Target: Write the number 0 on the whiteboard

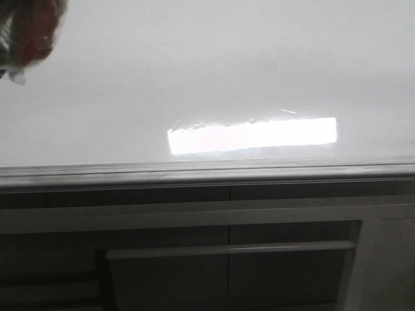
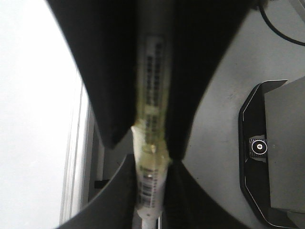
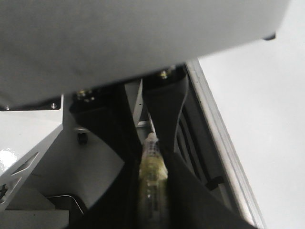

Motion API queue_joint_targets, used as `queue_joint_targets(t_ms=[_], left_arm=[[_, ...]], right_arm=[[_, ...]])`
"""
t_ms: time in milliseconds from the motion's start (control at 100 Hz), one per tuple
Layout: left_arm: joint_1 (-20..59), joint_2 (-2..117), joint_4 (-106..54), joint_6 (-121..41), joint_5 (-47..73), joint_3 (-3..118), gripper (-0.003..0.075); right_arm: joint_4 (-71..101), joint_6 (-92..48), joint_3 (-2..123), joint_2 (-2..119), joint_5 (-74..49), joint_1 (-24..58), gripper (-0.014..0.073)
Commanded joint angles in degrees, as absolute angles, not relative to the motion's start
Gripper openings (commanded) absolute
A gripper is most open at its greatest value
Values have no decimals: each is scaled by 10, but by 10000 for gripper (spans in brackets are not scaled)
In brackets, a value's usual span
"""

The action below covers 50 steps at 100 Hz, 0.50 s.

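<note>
The glossy white whiteboard [image 1: 194, 71] is blank; both the left gripper [image 2: 151, 157] and the right gripper [image 3: 153, 164] pinch the same yellowish barcode-labelled marker beside it.

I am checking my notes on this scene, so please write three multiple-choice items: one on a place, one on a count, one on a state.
1. The light patch lies: A on the whiteboard, near its rail; B on the cabinet fronts; C on the floor.
2. Digits drawn on the whiteboard, front view: A three; B one; C none.
3. The fingers of the left gripper and right gripper are: A open; B both shut on the same marker; C holding cloths.

A: the glare sits on the board above the rail. C: the board is blank. B: each wrist view shows the same pinched marker.
</note>
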State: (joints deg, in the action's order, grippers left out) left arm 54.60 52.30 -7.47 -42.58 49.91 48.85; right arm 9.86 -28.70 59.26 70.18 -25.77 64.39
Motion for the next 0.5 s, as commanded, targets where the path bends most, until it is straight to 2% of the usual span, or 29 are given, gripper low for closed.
queue_joint_targets(t_ms=[0, 110, 180, 340, 490], left_arm=[[549, 506, -78, -407, 448, 513, 123], [549, 484, -78, -367, 443, 526, 314], [549, 459, -78, -347, 431, 527, 379], [549, 396, -66, -281, 412, 527, 363], [543, 326, 27, -123, 385, 514, 199]], right_arm=[[106, -290, 612, 691, -246, 638, -66], [106, -285, 612, 691, -264, 608, -64], [106, -276, 612, 686, -270, 580, -64], [106, -275, 611, 659, -261, 527, -64], [106, -275, 588, 626, -229, 481, -64]])
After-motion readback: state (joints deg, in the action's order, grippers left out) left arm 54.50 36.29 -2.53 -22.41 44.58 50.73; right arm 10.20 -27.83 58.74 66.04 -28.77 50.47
